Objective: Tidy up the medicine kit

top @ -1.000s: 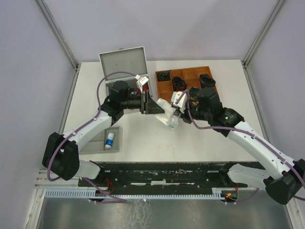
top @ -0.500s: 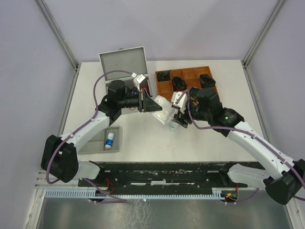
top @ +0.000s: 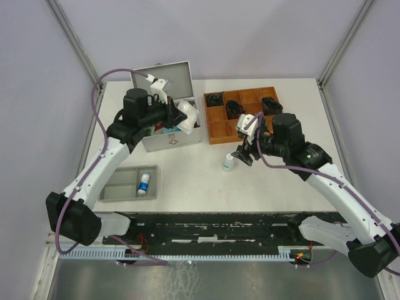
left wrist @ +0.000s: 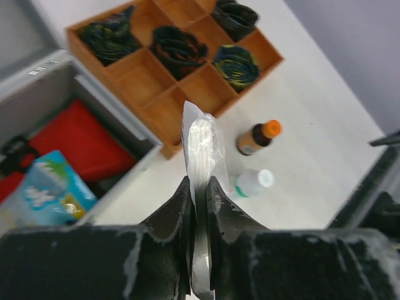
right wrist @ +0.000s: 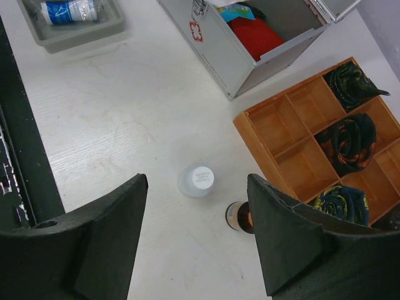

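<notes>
The medicine kit (top: pixel 172 139) stands open at the back left, its lid (top: pixel 164 78) upright. Inside lie a red pouch (left wrist: pixel 87 140) and a blue-green soft packet. My left gripper (top: pixel 177 116) hangs over the kit's right end, shut on a clear plastic packet (top: pixel 188 115) with white contents. In the left wrist view the packet (left wrist: pixel 200 140) stands up between the closed fingers of that gripper (left wrist: pixel 199 184). My right gripper (top: pixel 244 151) is open above a white bottle (right wrist: pixel 197 181) and a brown bottle (right wrist: pixel 239 217), touching neither.
A brown wooden compartment tray (top: pixel 220 132) with dark rolled items sits right of the kit. A grey tray (top: pixel 119 184) near the front left holds a small blue-labelled bottle (top: pixel 144 182). The white bottle (top: pixel 229 164) stands in front of the wooden tray.
The right gripper opened and let go of the packet. The left gripper closed on it and carried it left and back, from mid-table to over the kit.
</notes>
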Tool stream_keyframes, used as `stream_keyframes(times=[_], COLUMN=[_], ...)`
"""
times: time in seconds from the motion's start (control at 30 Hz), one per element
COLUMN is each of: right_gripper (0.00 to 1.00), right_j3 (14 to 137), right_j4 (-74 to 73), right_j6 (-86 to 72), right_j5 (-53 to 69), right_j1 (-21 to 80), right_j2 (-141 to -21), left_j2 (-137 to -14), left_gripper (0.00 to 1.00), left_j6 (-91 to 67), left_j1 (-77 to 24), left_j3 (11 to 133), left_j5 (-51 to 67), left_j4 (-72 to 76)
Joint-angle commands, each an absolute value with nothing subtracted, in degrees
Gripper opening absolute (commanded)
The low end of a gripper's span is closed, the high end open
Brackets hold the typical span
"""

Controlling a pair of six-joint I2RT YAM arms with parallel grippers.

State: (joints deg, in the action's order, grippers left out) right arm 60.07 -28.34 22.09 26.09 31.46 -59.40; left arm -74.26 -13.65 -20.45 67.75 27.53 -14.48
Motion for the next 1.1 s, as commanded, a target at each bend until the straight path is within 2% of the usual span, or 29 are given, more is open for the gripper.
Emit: stream_keyframes(times=[0.0, 0.2, 0.43, 0.67, 0.8, 1.0, 1.07], right_gripper=[0.74, 0.76, 0.77, 0.79, 0.8, 0.81, 0.81], right_j3=[60.9, 60.6, 60.3, 60.2, 60.2, 60.1, 60.2], right_j4=[-27.7, -27.8, -27.9, -28.0, -28.0, -28.1, -28.2], right_j6=[21.4, 21.6, 21.7, 21.8, 21.9, 21.8, 21.8], right_j5=[28.5, 29.8, 30.4, 31.0, 31.1, 31.4, 31.4], right_j1=[31.0, 30.7, 30.5, 30.2, 30.2, 30.2, 30.2], right_j2=[-58.0, -57.9, -58.5, -58.8, -58.9, -59.3, -59.4], left_j2=[-76.4, -80.9, -88.6, -93.3, -93.4, -93.2, -92.6], left_gripper=[0.09, 0.11, 0.12, 0.2, 0.39, 0.7, 0.76], left_j6=[-1.3, -6.5, -16.8, -25.8, -27.0, -23.4, -21.1], left_j1=[-17.8, -11.0, -9.0, -8.9, -8.6, -7.6, -7.3], left_j3=[71.0, 69.7, 68.3, 63.3, 60.5, 62.8, 64.1], left_j5=[14.7, 16.5, 16.7, 17.6, 17.8, 18.0, 17.3], left_j4=[-18.7, -11.6, -1.3, 6.6, 11.1, 6.4, 4.0])
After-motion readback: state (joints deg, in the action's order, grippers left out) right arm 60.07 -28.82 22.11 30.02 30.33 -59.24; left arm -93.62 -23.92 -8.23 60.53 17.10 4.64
